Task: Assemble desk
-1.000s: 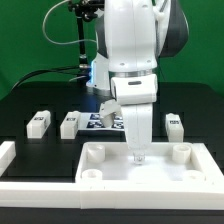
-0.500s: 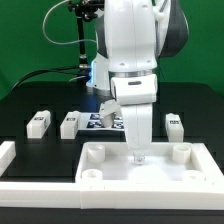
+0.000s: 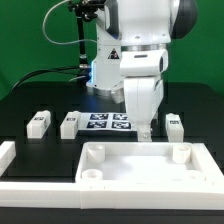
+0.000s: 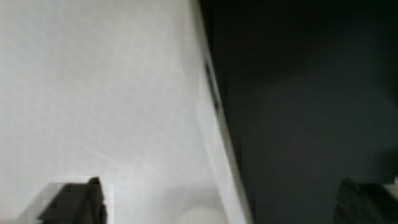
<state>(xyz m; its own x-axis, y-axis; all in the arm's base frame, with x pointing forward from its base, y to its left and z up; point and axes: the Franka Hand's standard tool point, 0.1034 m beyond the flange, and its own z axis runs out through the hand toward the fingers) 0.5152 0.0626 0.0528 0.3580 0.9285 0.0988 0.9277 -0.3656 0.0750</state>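
Panda arm's pincer [image 3: 147, 133] hangs at the far rim of the desk top [image 3: 140, 172]. The wrist view shows its fingertips [image 4: 71, 203] spread wide with nothing between them. In the exterior view, the white tray-like top lies at six o'clock on the black worktop [image 3: 205, 110]. Beyond it at nine o'clock stand the outer leg [image 3: 38, 122] and the inner leg [image 3: 69, 124]. The third leg [image 3: 174, 124] stands at three o'clock, just beside the pincer. The marker board [image 3: 108, 122] lies between inner and third legs.
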